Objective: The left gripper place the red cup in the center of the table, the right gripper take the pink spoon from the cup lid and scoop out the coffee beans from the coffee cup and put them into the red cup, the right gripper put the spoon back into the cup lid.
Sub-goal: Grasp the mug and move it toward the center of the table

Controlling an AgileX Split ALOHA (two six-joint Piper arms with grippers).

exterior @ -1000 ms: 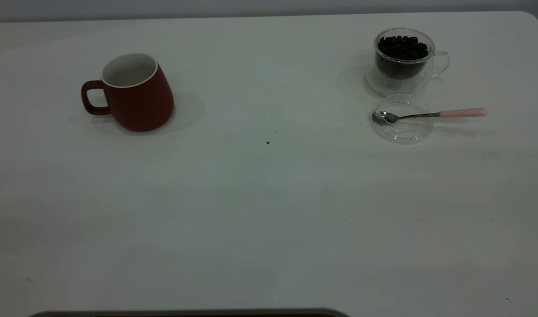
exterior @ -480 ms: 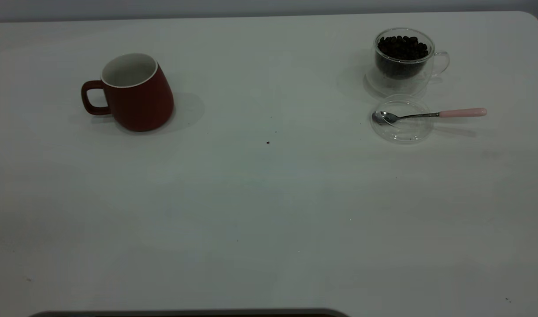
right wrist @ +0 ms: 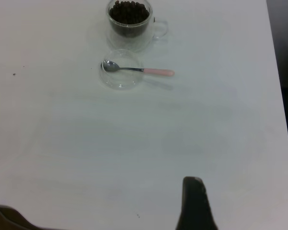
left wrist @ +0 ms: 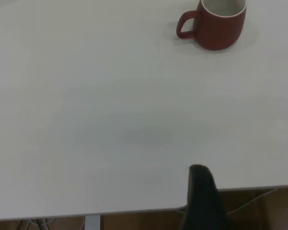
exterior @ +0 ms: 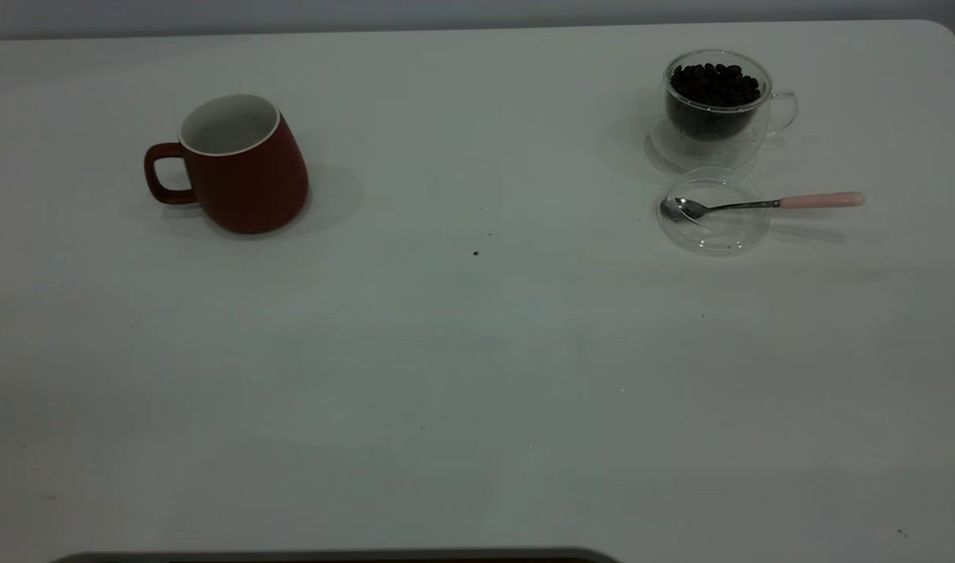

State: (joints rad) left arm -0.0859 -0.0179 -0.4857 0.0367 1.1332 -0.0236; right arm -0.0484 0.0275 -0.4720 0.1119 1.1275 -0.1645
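Nothing is done yet. My red cup (exterior: 238, 164) sits near the table's (exterior: 446, 375) far left corner; spoon (exterior: 759, 204) rests on the lid (exterior: 712, 231). I cannot tell my fingers' state.

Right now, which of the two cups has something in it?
The coffee cup, the clear glass one at the table's far right, is full of dark coffee beans. The red cup at the left shows only a bare white inside.

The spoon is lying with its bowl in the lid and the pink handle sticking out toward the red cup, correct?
Not quite. The pink spoon does rest with its bowl in the cup lid, but its handle points away from the red cup, toward the table's right side. The exterior view shows this.
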